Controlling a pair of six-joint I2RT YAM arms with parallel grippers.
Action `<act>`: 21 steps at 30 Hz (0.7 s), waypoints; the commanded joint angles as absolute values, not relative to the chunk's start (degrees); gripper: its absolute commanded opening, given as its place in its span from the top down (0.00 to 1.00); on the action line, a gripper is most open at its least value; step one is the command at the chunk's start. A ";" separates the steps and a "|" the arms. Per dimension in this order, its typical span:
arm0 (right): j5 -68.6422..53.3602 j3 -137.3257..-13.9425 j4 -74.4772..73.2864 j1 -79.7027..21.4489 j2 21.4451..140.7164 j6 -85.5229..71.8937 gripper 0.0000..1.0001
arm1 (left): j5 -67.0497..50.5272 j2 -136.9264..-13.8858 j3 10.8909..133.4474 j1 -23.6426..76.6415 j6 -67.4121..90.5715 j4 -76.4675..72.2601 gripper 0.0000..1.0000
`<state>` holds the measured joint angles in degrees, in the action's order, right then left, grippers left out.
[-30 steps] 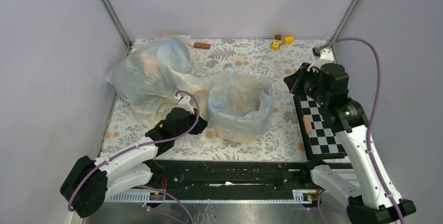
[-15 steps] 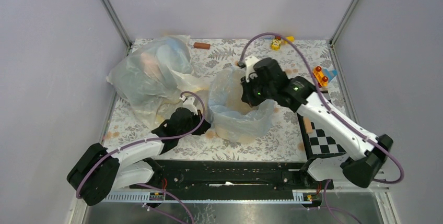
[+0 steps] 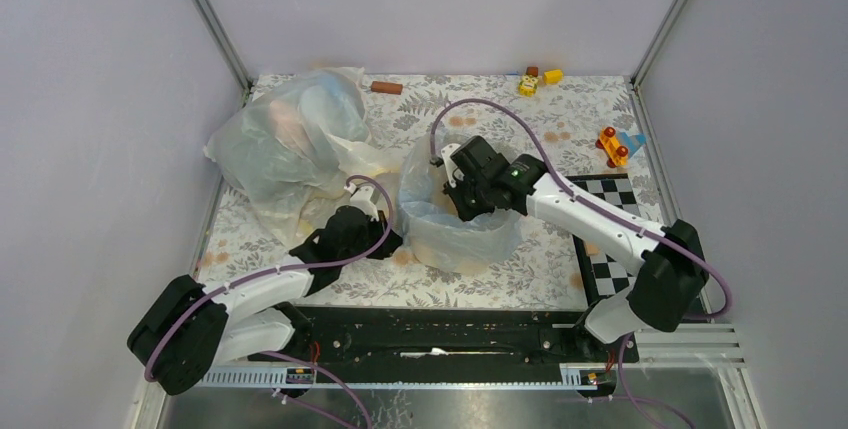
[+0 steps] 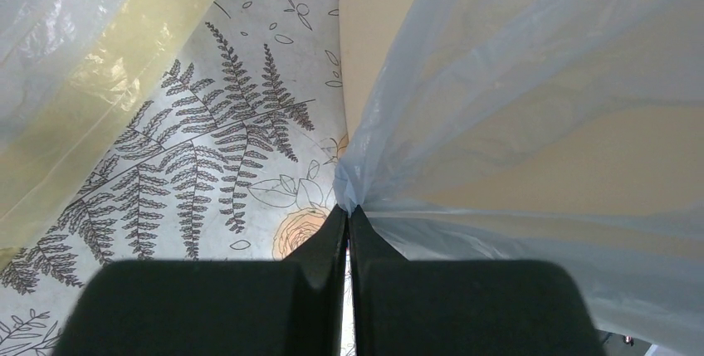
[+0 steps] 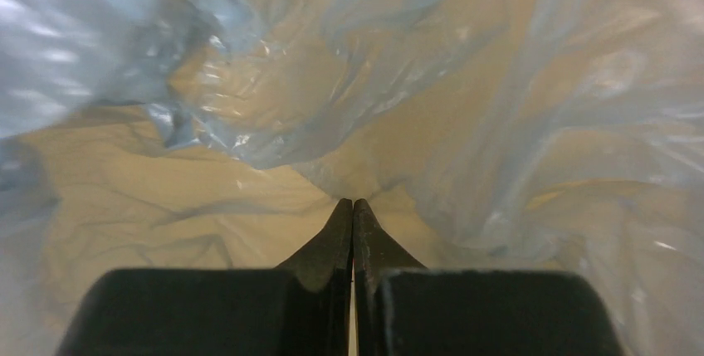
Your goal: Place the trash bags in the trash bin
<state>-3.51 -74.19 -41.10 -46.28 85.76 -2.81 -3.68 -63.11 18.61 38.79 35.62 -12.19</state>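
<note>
Beside trash bin [image 4: 378,16]: clear bag [image 3: 290,144] close left, free tabletop [image 3: 545,259] right. Left gripper [image 4: 347,213] pinches trash bag [image 4: 531,82] outside bin. Right gripper [image 5: 353,204], pressed together, sits inside against it.

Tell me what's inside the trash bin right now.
The pale blue trash bag lines the trash bin, crumpled, and the right hand, shut, reaches down into it. Anything beneath the film is hidden.

From above, the thin translucent pale blue plastic bag [image 3: 455,244] veils most of the cream-beige plastic bin [image 4: 369,41], and the tips of the right gripper [image 5: 353,207] are hidden inside it. The contents of the bulky clear whitish bag [image 3: 290,144] are only pink and bluish smears. The little yellow toys [image 3: 527,85] at the far edge are too small to identify.
</note>
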 commanded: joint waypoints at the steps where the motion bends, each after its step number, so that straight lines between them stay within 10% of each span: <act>1: -2.61 -69.86 -37.62 -47.04 85.69 -2.72 1.00 | -3.54 -62.25 20.88 38.90 33.87 -11.82 1.00; 21: -4.91 -70.33 -41.23 -47.05 95.05 -5.84 1.00 | -3.34 -61.71 23.14 38.89 32.16 -9.80 1.00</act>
<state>-4.05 -68.90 -39.27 -46.50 92.20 -4.21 -4.01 -63.00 20.25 38.79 33.95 -9.63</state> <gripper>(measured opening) 0.011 0.002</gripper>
